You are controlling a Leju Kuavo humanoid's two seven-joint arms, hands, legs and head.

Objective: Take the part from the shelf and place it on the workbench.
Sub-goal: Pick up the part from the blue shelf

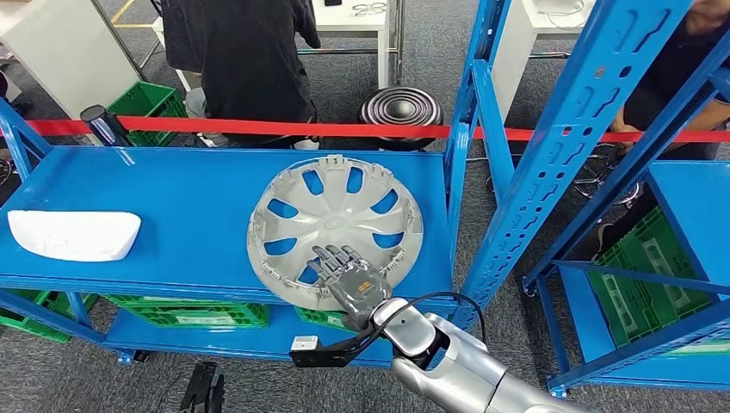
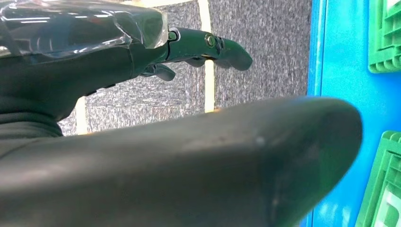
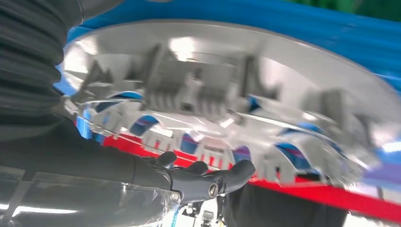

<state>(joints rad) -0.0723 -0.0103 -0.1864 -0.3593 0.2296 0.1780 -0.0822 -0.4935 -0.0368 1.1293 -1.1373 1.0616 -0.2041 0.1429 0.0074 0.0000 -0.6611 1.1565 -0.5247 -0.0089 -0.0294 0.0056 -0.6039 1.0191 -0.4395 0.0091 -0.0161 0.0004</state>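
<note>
A silver hubcap [image 1: 336,231] lies flat on the blue shelf [image 1: 172,198], inner side up, its near rim slightly over the front edge. My right hand [image 1: 346,271] reaches over that near rim with its fingers [image 3: 208,179] stretched out above the clips of the hubcap [image 3: 227,90]. A narrow gap shows between them, and its thumb is hidden. My left hand [image 2: 189,142] hangs beside the shelf frame above the grey floor, fingers [image 2: 208,47] extended and holding nothing.
A white moulded part [image 1: 76,234] lies at the shelf's left end. Blue uprights [image 1: 564,146] stand just right of the hubcap. Green crates [image 1: 194,311] sit on the lower level. A red barrier tape [image 1: 361,131] and a person [image 1: 241,60] are behind the shelf.
</note>
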